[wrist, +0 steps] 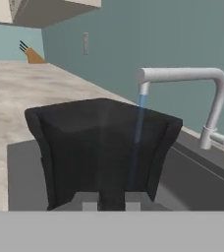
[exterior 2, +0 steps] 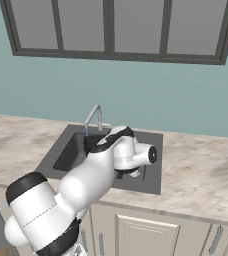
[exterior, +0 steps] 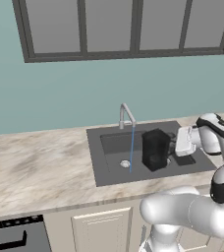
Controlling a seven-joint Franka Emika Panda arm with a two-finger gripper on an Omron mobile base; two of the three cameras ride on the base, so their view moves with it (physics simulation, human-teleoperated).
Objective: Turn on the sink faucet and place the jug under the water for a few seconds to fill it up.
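The black faceted jug [exterior: 155,149] hangs upright over the dark grey sink [exterior: 98,162], just right of the water [exterior: 132,147]. That thin blue stream falls from the arched sink faucet [exterior: 126,115] to the basin floor near the drain, beside the jug and not into it. My gripper [exterior: 173,146] comes in from the right and is shut on the jug's handle. In the hand view the jug [wrist: 104,147] fills the middle, with the fingertips [wrist: 89,203] clamped on its handle at the bottom. Beyond its far wall run the water [wrist: 142,101] and the faucet [wrist: 217,98].
Marbled counter [exterior: 40,162] stretches left of the sink, with a stove corner [exterior: 15,236] at the lower left. In the right base view my arm covers most of the sink [exterior 2: 153,165], and the faucet [exterior 2: 95,116] rises behind it. The wall and window stand close behind.
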